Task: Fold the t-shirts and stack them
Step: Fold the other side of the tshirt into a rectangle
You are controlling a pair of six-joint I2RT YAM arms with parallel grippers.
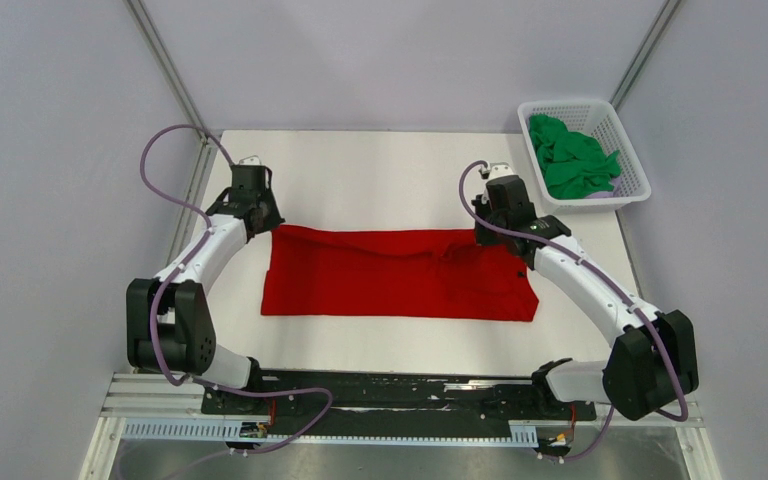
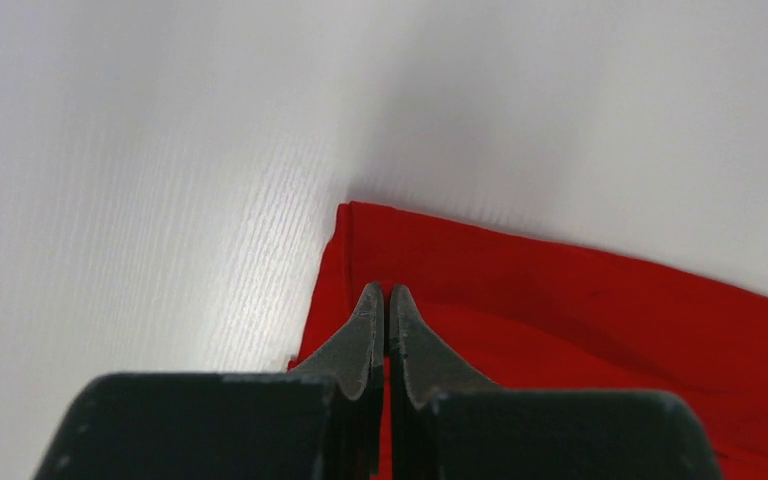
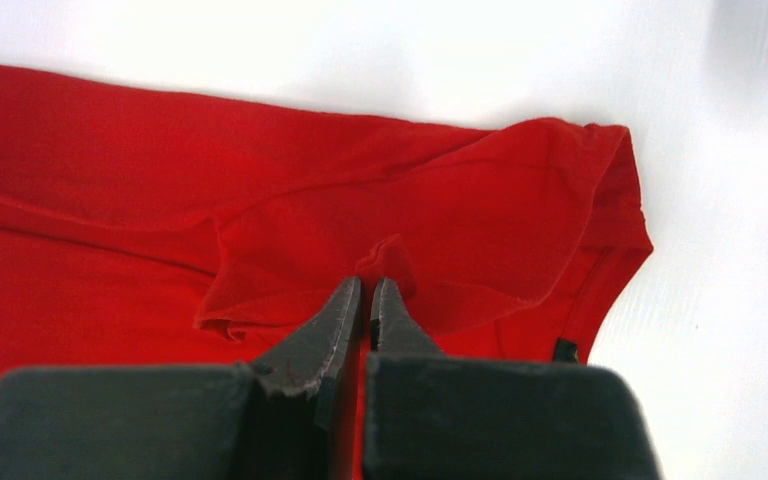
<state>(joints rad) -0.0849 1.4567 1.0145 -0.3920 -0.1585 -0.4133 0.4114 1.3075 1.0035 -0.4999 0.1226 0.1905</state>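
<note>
The red t-shirt (image 1: 390, 280) lies folded into a wide band across the middle of the white table (image 1: 380, 170), while the green t-shirt (image 1: 570, 160) sits crumpled in the white basket (image 1: 565, 103) at the far right corner. The left gripper (image 2: 380, 292) is pressed together over the red shirt's far left corner, and whether any cloth is caught between its fingers cannot be told. The right gripper (image 3: 365, 288) is pressed together too, nipping a small raised pucker of red cloth near the shirt's far right end, with creases running toward it
</note>
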